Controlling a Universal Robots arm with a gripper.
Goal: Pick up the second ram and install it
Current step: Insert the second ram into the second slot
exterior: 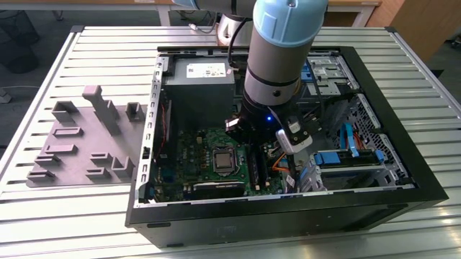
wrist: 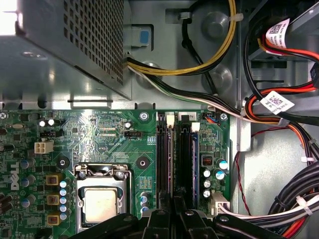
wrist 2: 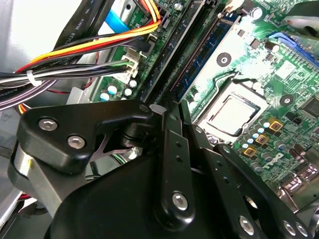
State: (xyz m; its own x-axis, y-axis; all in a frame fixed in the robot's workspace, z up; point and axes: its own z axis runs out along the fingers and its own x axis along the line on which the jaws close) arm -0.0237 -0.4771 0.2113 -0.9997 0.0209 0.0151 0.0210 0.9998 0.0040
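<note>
The arm's matte black metal tool point(wrist: 174, 211) is down inside the open black steel PC case point(exterior: 403, 178), right over the long black plastic memory slots point(wrist: 185, 164) on the glossy green motherboard point(wrist: 99, 134). Its chunky bolted fingers point(wrist 2: 172, 164) are pinched narrow, but I can't tell if anything sits between them. The thin dark blue-green ram stick point(wrist 2: 202, 55) looks seated on edge in a slot just beside the shiny square processor socket point(wrist: 101, 199). The grey perforated power supply box point(wrist: 75, 45) sits nearby, and the case rests on a ribbed aluminium desk point(exterior: 86, 216).
</note>
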